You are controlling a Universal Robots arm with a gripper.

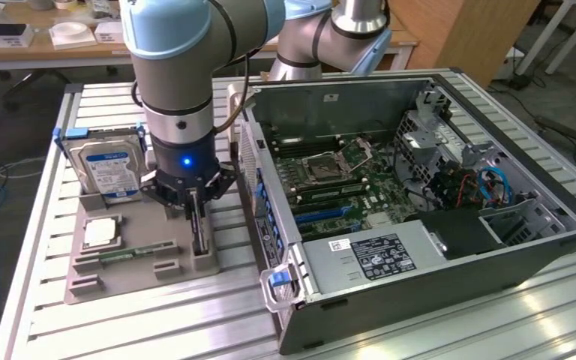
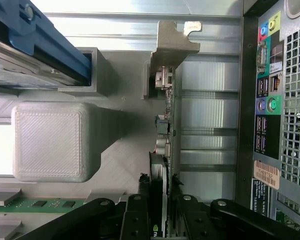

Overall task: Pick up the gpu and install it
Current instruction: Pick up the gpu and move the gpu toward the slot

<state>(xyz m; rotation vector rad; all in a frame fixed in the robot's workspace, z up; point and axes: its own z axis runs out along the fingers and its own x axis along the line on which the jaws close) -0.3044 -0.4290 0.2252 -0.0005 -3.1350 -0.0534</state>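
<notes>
At nine o'clock from the open computer case [image 1: 468,274], on the grey tray [image 1: 133,289], the gripper [image 1: 196,208] straddles the gpu [image 1: 201,241], which stands on edge in its slot; whether it's clamped, I can't tell.

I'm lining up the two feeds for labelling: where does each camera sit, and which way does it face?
Exterior view: raised, off the arm, looking down on the table; the arm and tool stand over the grey tray, beside the open computer case.
Wrist view: on the wrist, looking down past the tool at the gpu standing on edge in the tray.
Shared: gpu, tray, hard drive, case.
</notes>
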